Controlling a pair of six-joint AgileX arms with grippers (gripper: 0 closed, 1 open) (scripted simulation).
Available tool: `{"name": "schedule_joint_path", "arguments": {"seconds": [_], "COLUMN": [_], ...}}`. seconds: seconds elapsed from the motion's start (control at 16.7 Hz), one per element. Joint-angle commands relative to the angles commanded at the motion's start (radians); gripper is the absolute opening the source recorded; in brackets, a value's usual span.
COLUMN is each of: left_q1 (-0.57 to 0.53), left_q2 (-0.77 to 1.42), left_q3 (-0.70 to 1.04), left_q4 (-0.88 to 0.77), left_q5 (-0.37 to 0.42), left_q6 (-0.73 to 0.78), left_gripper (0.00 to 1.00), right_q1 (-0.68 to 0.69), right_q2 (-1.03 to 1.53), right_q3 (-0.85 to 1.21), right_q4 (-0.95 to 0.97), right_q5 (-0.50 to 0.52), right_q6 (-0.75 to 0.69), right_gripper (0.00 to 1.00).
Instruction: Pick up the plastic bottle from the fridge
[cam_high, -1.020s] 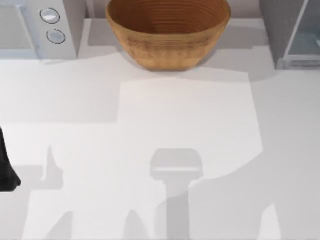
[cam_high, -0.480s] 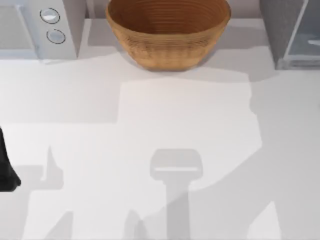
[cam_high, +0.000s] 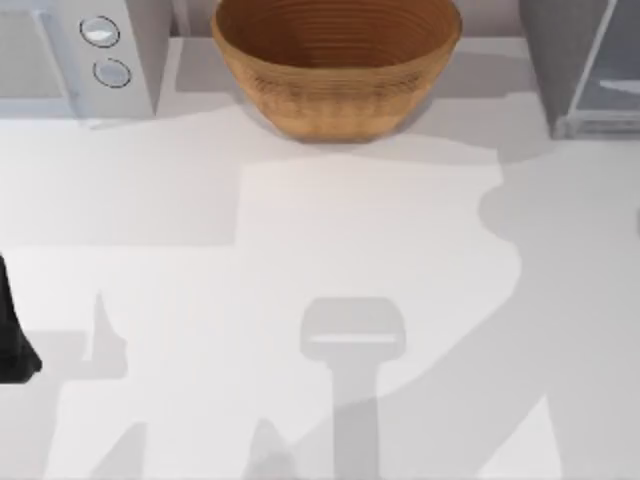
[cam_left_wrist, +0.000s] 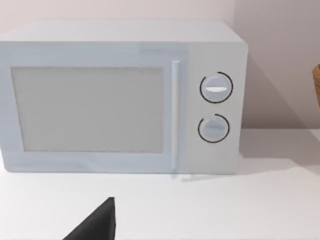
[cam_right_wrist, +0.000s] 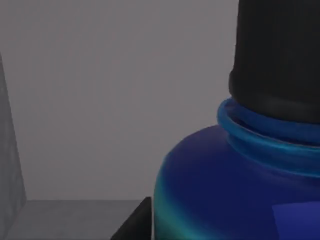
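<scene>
The plastic bottle (cam_right_wrist: 225, 195) looms very close in the right wrist view, with a blue body edged in teal and a dark round cap (cam_right_wrist: 277, 55). Plain grey walls stand behind it and a grey floor lies below. A dark part of my right gripper (cam_right_wrist: 134, 225) sits right against the bottle's lower side; whether it holds the bottle is not visible. In the top view the fridge (cam_high: 590, 70) is the grey box with a pale glassy panel at the back right corner. My left arm (cam_high: 12, 340) rests at the table's left edge.
A grey microwave (cam_high: 75, 55) with two round knobs stands at the back left, seen head-on as the microwave (cam_left_wrist: 120, 97) in the left wrist view. A big woven brown basket (cam_high: 335, 65) sits at the back centre. Arm shadows lie across the white table (cam_high: 330, 220).
The shadow over the table's right side has spread leftward and now bulges in near the fridge. The left arm, basket and microwave have not moved.
</scene>
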Motion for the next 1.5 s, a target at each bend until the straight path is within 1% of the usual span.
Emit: {"name": "schedule_joint_path", "arguments": {"seconds": [0.18,0.42,0.54,0.66,0.96,1.2,1.32,1.5], "left_q1": [0.000,0.000,0.000,0.000,0.000,0.000,0.000,0.000], "left_q2": [0.000,0.000,0.000,0.000,0.000,0.000,0.000,0.000], "left_q3": [0.000,0.000,0.000,0.000,0.000,0.000,0.000,0.000], "left_q4": [0.000,0.000,0.000,0.000,0.000,0.000,0.000,0.000], "left_q5": [0.000,0.000,0.000,0.000,0.000,0.000,0.000,0.000], "left_q6": [0.000,0.000,0.000,0.000,0.000,0.000,0.000,0.000], "left_gripper": [1.00,1.00,1.00,1.00,1.00,1.00,1.00,1.00], "right_q1": [-0.009,-0.033,-0.044,-0.050,-0.045,-0.029,-0.013,0.018], "right_q2": [-0.066,-0.185,-0.235,-0.261,-0.258,-0.363,-0.478,-0.727], "right_q3": [-0.101,-0.338,-0.421,-0.462,-0.464,-0.506,-0.553,-0.660], "right_q4": [0.046,0.134,0.172,0.196,0.196,0.143,0.085,-0.044], "right_q5": [-0.014,-0.036,-0.045,-0.051,-0.051,-0.039,-0.024,0.005], "right_q6": [0.000,0.001,0.002,0.002,0.004,-0.001,-0.004,-0.008], "right_gripper": [0.00,0.00,0.00,0.00,0.00,0.00,0.00,0.00]}}
